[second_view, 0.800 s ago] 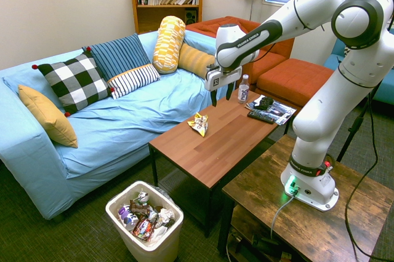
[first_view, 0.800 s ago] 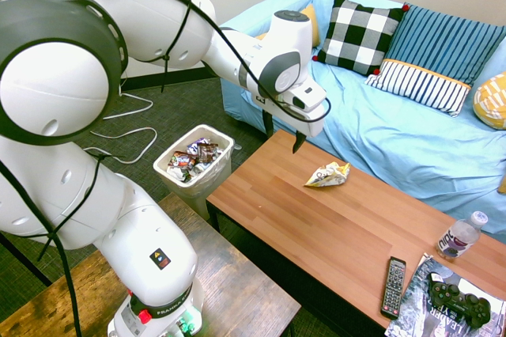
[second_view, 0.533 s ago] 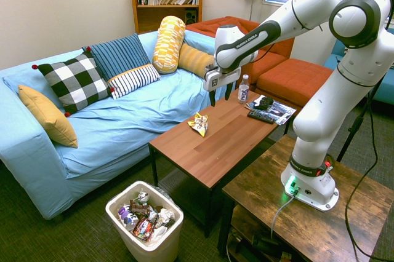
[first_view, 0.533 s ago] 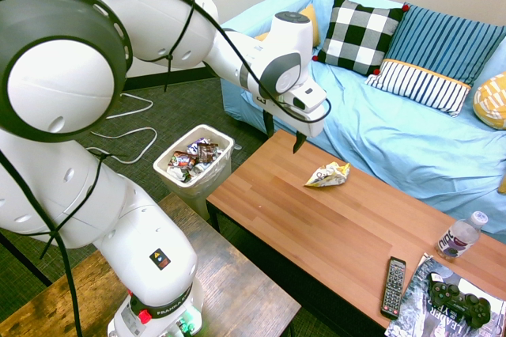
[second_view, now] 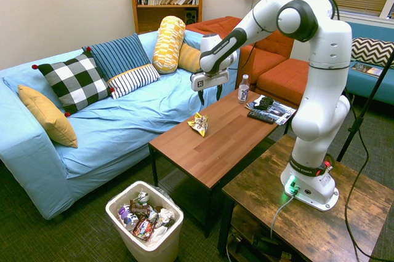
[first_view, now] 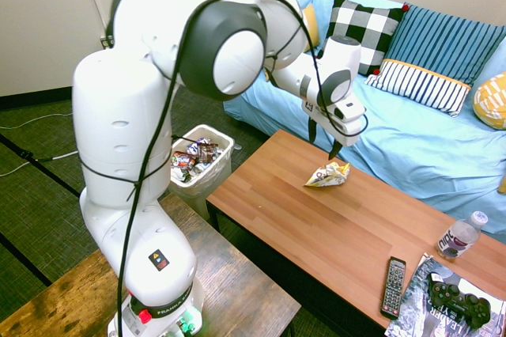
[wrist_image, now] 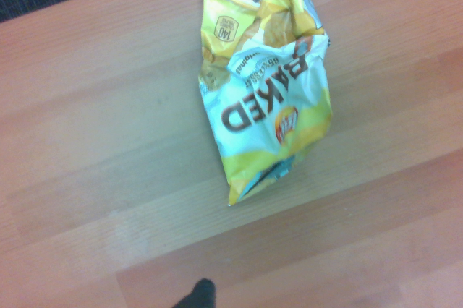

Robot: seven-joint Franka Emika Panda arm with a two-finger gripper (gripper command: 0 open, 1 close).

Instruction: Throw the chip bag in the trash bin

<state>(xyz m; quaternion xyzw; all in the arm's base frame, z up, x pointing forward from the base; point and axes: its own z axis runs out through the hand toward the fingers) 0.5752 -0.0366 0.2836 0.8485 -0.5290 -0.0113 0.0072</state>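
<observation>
The chip bag [first_view: 327,174] [second_view: 199,124], crumpled yellow and white foil, lies on the wooden coffee table [first_view: 316,230] near the edge that faces the sofa. My gripper [first_view: 322,143] [second_view: 209,97] hangs open well above the bag, slightly to its side away from the sofa, with nothing between the fingers. The wrist view shows the chip bag [wrist_image: 264,98] flat on the wood, dark print readable. The trash bin [first_view: 164,164] [second_view: 114,206], white with a liner and filled with wrappers, stands on the carpet beyond the table's short end.
A water bottle [first_view: 458,236], a remote [first_view: 394,286] and a game controller [first_view: 458,301] on a glossy magazine sit at the table's far end. The blue sofa [second_view: 123,120] with pillows runs along one long side. A darker wooden table [second_view: 320,219] bears the arm.
The arm has swung round, carrying the open gripper along the table to a spot over the chip bag. The bag and the bin have not moved.
</observation>
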